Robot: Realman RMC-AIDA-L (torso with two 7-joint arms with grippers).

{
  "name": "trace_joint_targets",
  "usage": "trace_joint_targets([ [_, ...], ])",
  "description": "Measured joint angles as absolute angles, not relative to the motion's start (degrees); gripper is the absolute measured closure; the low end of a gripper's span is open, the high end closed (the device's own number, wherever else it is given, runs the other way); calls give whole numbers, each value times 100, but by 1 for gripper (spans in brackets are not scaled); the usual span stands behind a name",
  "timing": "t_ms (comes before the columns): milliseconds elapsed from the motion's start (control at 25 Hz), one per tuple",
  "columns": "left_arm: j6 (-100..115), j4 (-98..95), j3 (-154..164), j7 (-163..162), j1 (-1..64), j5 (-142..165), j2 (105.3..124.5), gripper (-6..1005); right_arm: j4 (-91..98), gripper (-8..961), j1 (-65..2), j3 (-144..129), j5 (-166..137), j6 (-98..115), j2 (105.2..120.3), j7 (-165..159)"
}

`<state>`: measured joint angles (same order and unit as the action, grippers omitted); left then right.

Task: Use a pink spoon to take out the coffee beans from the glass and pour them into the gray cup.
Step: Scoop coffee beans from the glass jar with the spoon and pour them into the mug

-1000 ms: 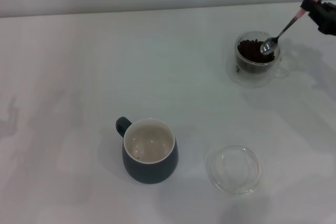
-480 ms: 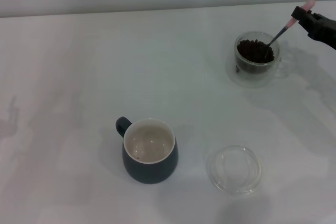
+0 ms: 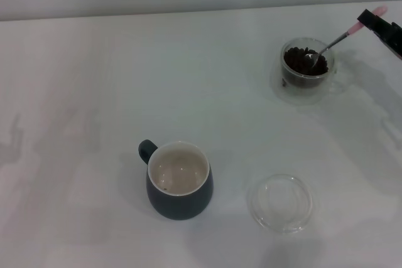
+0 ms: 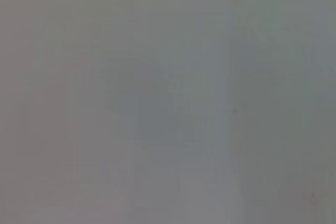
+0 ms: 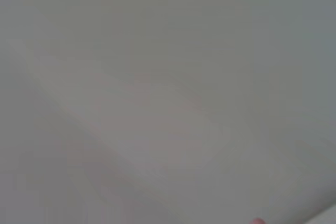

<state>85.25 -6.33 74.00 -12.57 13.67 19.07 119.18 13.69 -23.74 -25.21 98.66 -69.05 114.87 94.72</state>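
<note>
Bench (image 3: 125, 80): plain white, pale wall behind.
Right claw (image 3: 372, 18): far right edge, clamped on the pink spoon (image 3: 339, 37).
Spoon bowl: in the coffee beans (image 3: 300, 61) inside the glass (image 3: 306, 72), just beside the claw.
Gray cup (image 3: 179, 180): well apart, nearer the robot.
Clear dish (image 3: 279, 203): beside it.

My right gripper (image 3: 372, 20) sits at the far right edge of the table (image 3: 94, 92), its jaws closed on the spoon (image 3: 333, 43), whose bowl dips into the glass (image 3: 306, 70) of beans (image 3: 304, 62). Between the glass and the mug (image 3: 179, 181) the table lies bare, an open lane on the diagonal. The glass dish (image 3: 280, 203) lies just right of the mug, narrowing the approach from that side. The mug's handle (image 3: 147, 150) sticks out to its far left.
</note>
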Motion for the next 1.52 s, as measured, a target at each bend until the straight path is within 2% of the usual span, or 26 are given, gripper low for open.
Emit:
trace_joint_targets([
  [560, 8525, -633, 7400, -1257, 1396, 1908, 11911, 591, 835, 810, -2397, -2513, 10453, -6440, 11486, 8911],
  [1520, 8525, -580, 7400, -1249, 1410, 1907, 11909, 590, 860, 809, -2340, -2625, 10525, -6950, 11477, 8318],
])
